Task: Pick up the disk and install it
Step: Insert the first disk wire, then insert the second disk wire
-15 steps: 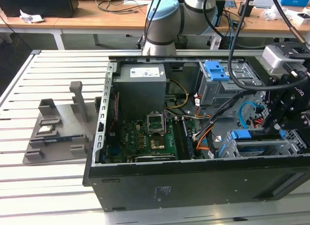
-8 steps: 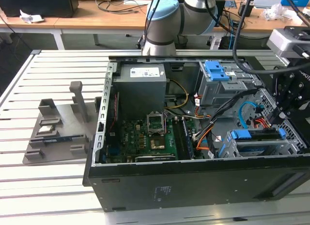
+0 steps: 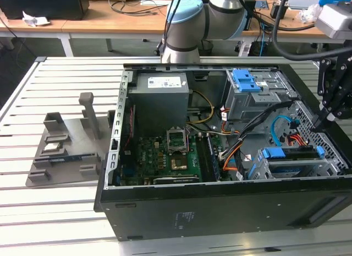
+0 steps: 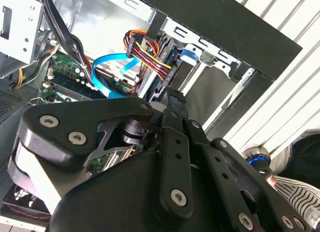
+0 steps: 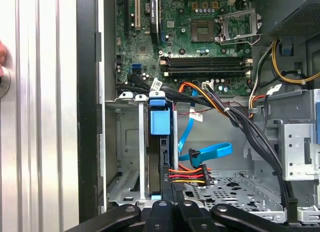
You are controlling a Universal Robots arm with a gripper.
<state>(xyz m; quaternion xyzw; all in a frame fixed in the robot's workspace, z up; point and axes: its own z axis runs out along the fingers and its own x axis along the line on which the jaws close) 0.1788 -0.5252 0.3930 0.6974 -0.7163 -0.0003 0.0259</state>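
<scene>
Down at the exterior view's right end of the open case (image 3: 220,212): seeing the disk (image 3: 297,154) sitting in the lower drive cage (image 3: 291,170), blue rails at both ends. Seen on edge in the first wrist view (image 5: 161,162), slotted between the cage walls, with a blue tab (image 5: 160,122) at its inboard end. Looks seated, not carried. Red/yellow/orange power lead (image 5: 187,174) plugged in at the end nearest the hand; same lead in the second wrist view (image 4: 145,52). Blue data cable (image 5: 210,152) looping just beside it, connector apparently loose above the power plug. Hand (image 3: 324,121) hanging over that corner of the case, tip pointed down at the cage; in the first wrist view (image 5: 172,204) sitting right at the disk's cabled end, and in the second wrist view (image 4: 172,100) reaching to that same edge. Closed; can't tell whether actually touching the disk: own linkage blocking the tip. Elsewhere in the case: PSU (image 3: 162,93) at the far corner on the exterior view's left, motherboard (image 3: 165,157) with empty CPU socket (image 3: 177,140) below it, upper bay with a blue bracket (image 3: 246,80) on top. Case lying on its side on the slatted tabletop (image 3: 55,212); grey fixture (image 3: 66,140) well apart on the exterior view's left. Person's fingertip (image 5: 2,57) at the tabletop edge.
</scene>
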